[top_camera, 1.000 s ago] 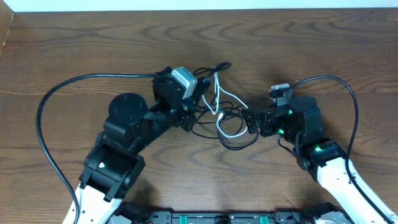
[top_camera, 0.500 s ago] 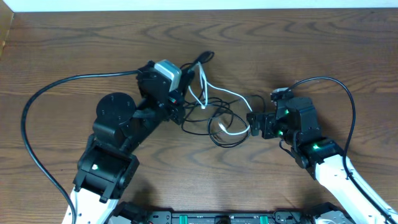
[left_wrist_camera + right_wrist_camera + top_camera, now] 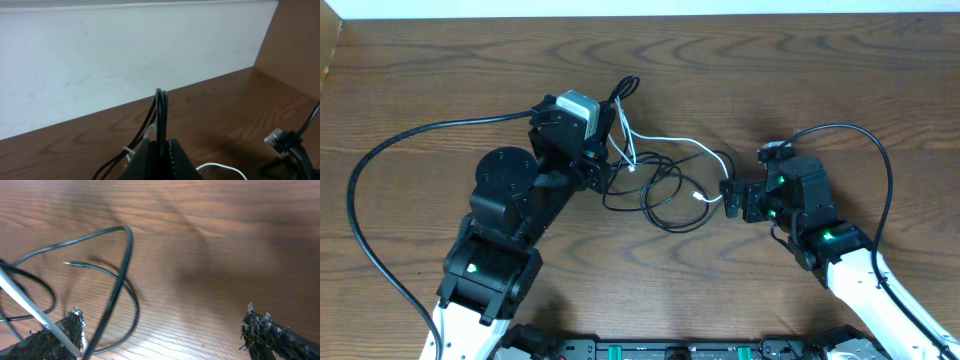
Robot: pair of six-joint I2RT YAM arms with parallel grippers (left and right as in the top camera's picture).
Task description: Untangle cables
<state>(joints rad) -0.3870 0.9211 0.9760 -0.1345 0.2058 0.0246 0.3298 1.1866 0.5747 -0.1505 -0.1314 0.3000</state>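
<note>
Overhead: a thin black cable curls in round loops on the grained wooden table between the left claw and right claw, with a slim white cable crossing it.
Left wrist: the left claw is pressed together, pinching a narrow upright loop of black cable.
Right wrist: the right claw is spread wide, with rough pads, and both cables lie beside one pad.

Black arms, white lower links, green lights, thick black cables, grey wrist camera

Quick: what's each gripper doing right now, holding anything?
Left gripper: closed on the black cable.
Right gripper: open, fingers wide apart, clamping nothing.
</note>
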